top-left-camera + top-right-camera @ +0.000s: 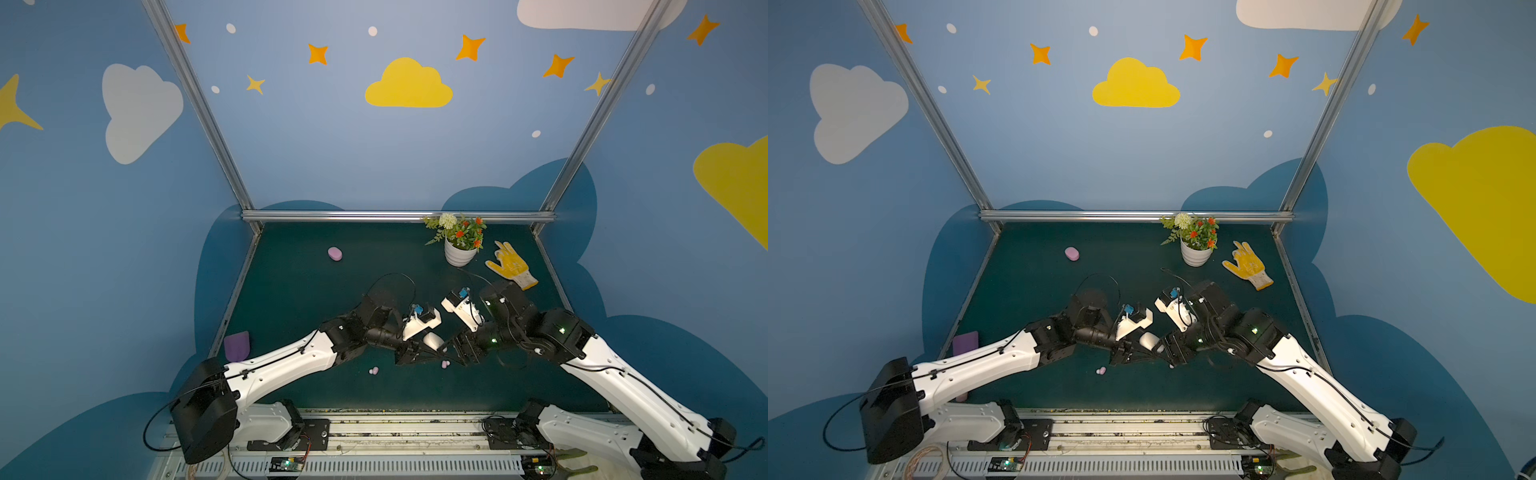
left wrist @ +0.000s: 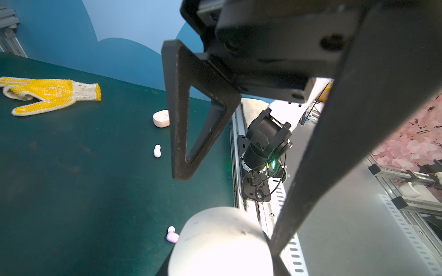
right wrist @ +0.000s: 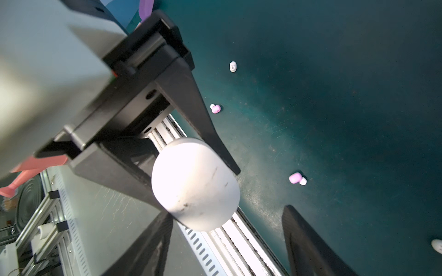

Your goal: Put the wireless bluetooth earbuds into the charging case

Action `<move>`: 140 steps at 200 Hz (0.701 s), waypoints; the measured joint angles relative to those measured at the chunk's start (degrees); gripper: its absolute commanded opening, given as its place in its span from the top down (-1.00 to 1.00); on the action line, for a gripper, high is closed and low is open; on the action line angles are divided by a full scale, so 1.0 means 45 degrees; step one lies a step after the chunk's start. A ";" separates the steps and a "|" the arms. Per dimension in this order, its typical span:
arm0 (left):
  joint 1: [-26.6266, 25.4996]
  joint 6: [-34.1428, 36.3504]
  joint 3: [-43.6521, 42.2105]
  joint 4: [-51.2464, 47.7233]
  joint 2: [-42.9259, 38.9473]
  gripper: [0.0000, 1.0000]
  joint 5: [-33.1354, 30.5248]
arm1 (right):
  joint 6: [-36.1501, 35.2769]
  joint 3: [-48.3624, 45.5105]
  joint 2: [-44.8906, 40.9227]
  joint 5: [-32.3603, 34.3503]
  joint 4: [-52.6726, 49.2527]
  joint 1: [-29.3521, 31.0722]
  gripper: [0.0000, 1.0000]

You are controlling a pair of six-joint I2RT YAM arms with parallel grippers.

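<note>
Along the front edge of the tabletop (image 1: 316, 291) the buds lie loose: a lilac bud (image 1: 374, 370) left of middle and a second lilac bud (image 1: 445, 364) under the grippers. A white bud (image 2: 157, 151) and an open peach case (image 2: 161, 118) sit front right. The right arm hides both in the top views, and a finger cuts off part of the case in the left wrist view.

Just behind, the left gripper (image 3: 198, 186) pinches the shut white case (image 1: 433, 340) by its sides, clear of the tabletop, probably to offer its lid. The right gripper (image 3: 228, 211) faces it with jaws spread around the case; I cannot tell whether they touch it.

A shut lilac case (image 1: 334, 253) lies far left, with a pot (image 1: 459, 253) and glove (image 1: 511, 266) in the far right corner. I cannot find any peach buds.
</note>
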 measured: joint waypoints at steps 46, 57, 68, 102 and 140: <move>0.0063 -0.0005 0.0000 -0.0136 0.0000 0.59 -0.0015 | 0.0010 0.0019 0.0087 0.0680 0.0063 0.0189 -0.37; 0.0087 -0.0005 0.0000 -0.0136 0.0000 0.59 -0.0049 | 0.0010 0.0049 0.0087 0.0826 0.0053 0.0189 -0.36; 0.0112 -0.0005 0.0000 -0.0151 0.0000 0.59 -0.0102 | 0.0015 0.0121 0.0083 0.1010 0.0034 0.0165 -0.36; 0.0151 -0.0005 0.0000 -0.0481 0.0005 0.60 -0.0189 | 0.0053 0.0291 -0.0010 0.1457 -0.0092 -0.0194 -0.35; 0.0117 -0.0005 0.0063 -0.0627 0.0000 0.60 0.0102 | 0.0160 0.0651 0.0107 0.2132 -0.0141 -0.0835 -0.35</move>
